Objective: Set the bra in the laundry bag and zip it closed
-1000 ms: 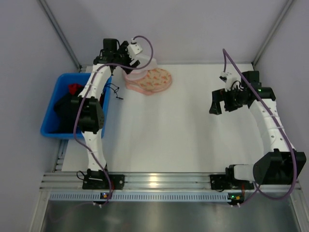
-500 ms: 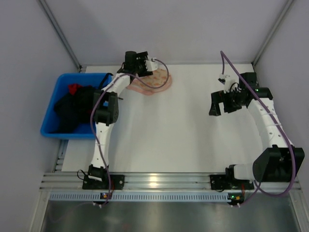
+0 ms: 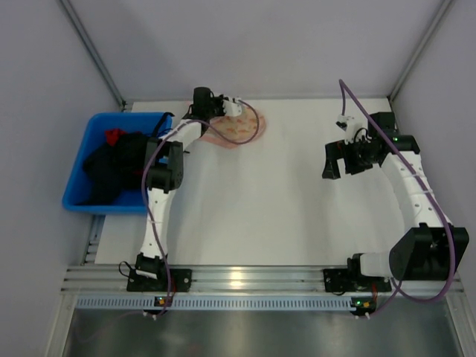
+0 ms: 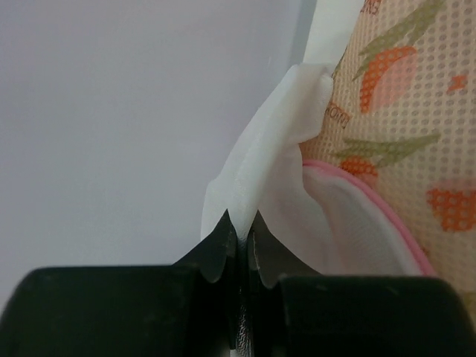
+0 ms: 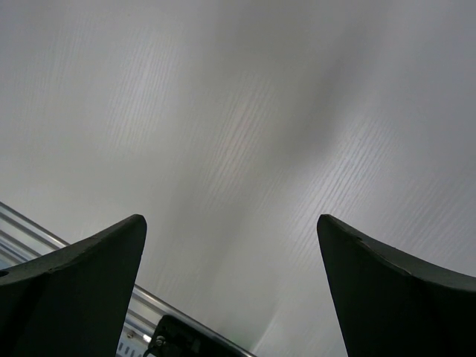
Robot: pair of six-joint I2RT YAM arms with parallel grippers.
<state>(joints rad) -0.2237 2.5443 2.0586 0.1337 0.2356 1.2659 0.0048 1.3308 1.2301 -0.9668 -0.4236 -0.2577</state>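
Lower now than before, left fingers [image 4: 214, 253] clamp the white mesh, pink-rimmed laundry bag [image 4: 279, 160] at the tabletop [image 3: 260, 208] far edge; right fingers [image 5: 82, 282] gape wide over open tabletop.

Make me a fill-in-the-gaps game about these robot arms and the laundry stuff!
1. The left gripper pinches the bag by its ___ cloth.
2. The black bra lies in the ___ bin.
3. The right gripper holds nothing, and its fingers are ___.

Missing words: white; blue; open
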